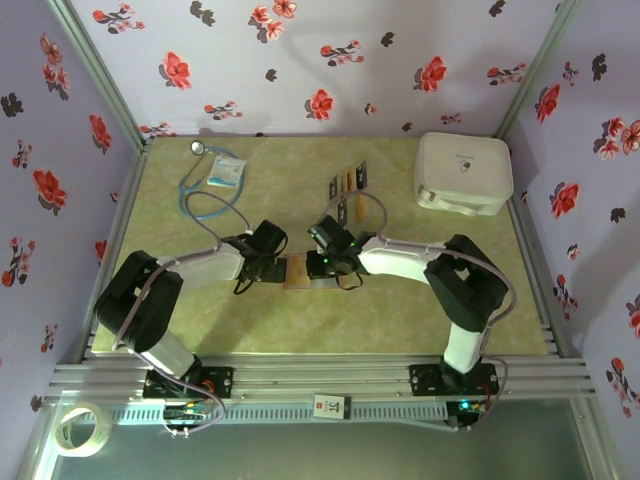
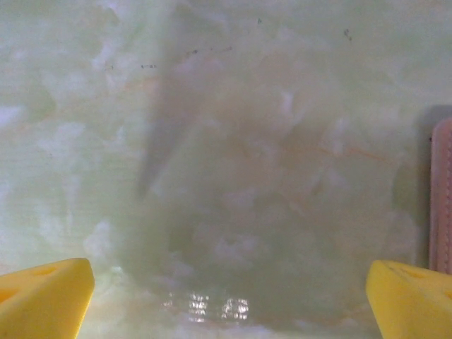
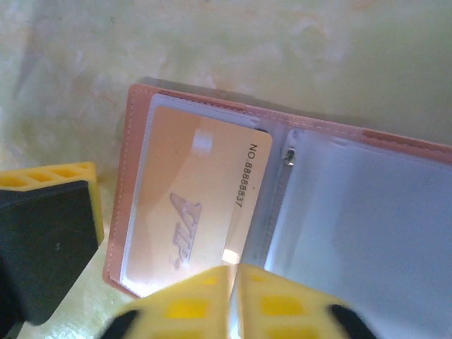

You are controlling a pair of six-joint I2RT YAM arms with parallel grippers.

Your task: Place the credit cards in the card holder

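The reddish-brown card holder (image 3: 130, 176) lies open on the table, its clear pockets facing up. An orange credit card (image 3: 201, 205) sits in the left pocket, its right edge sticking out past the pocket's mouth. My right gripper (image 3: 234, 296) is over the fold, its fingers nearly touching and opening at the card's lower corner. From above, the card holder (image 1: 298, 272) lies between both grippers. My left gripper (image 2: 229, 296) stands wide open over bare table, with the card holder's edge (image 2: 442, 198) just to its right. Several more credit cards (image 1: 350, 185) lie further back.
A big white rounded case (image 1: 462, 172) stands at the back right. A blue stethoscope (image 1: 200, 195) and a small packet (image 1: 226, 170) lie at the back left. A tape roll (image 1: 82, 430) rests off the table at the near left.
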